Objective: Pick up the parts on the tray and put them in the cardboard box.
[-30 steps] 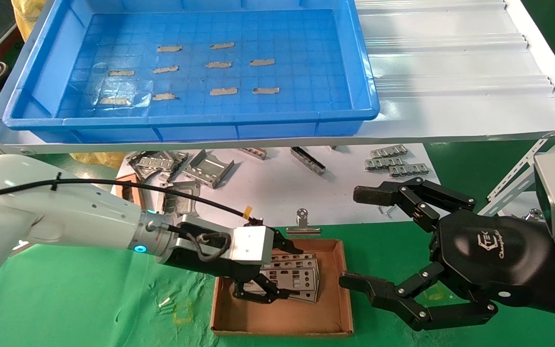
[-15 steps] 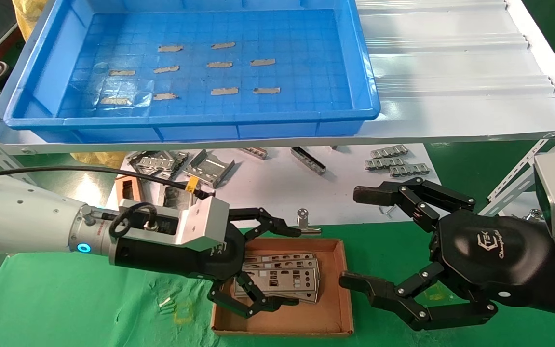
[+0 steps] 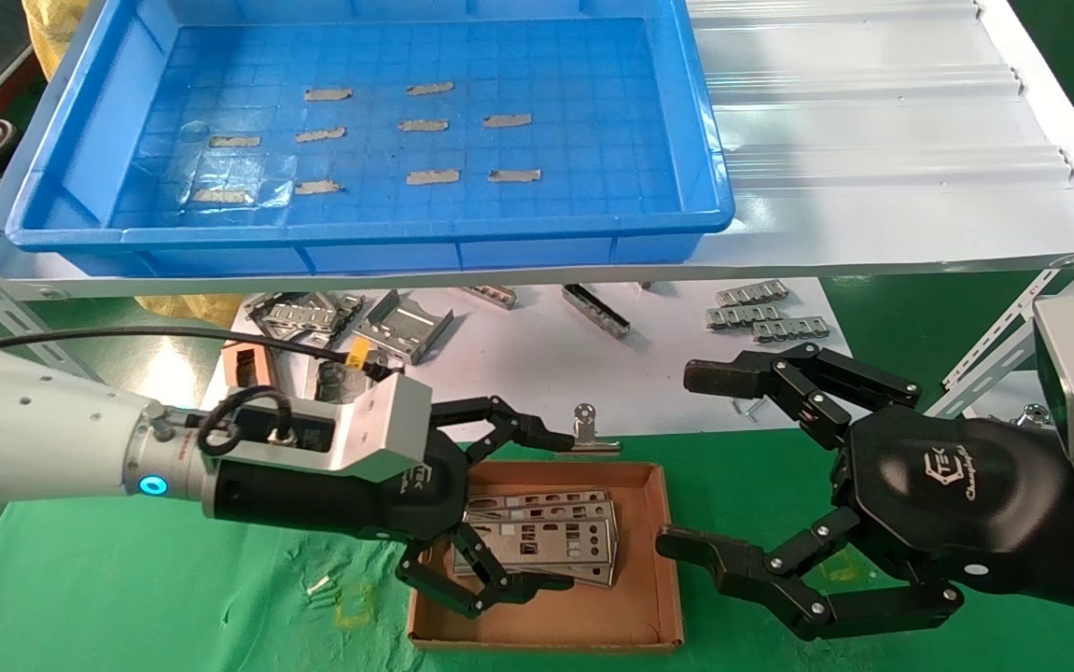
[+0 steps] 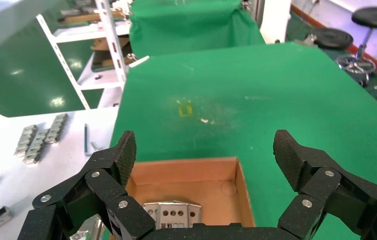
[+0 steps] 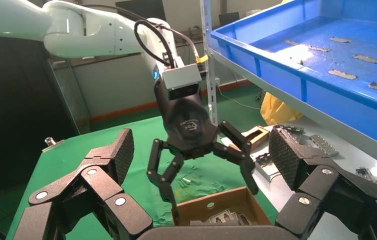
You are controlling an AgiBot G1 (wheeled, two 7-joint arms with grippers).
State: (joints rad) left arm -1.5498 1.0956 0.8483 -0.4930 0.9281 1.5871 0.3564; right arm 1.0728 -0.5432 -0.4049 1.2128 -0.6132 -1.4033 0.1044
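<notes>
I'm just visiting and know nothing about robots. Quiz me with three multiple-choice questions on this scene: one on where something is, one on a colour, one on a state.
1. Where do the flat metal parts lie?
A. in the blue tray
B. in the cardboard box
C. on the white shelf

2. What colour is the cloth under the cardboard box?
A. green
B. red
C. grey

3. How is the left gripper?
A. shut on a part
B. open, holding nothing
C. out of view

Answers:
1 B: the plates sit stacked inside the box, while the tray holds only tape strips.
2 A: green cloth surrounds the box.
3 B: its fingers are spread over the box, gripping nothing. The right gripper waits open beside the box.
</notes>
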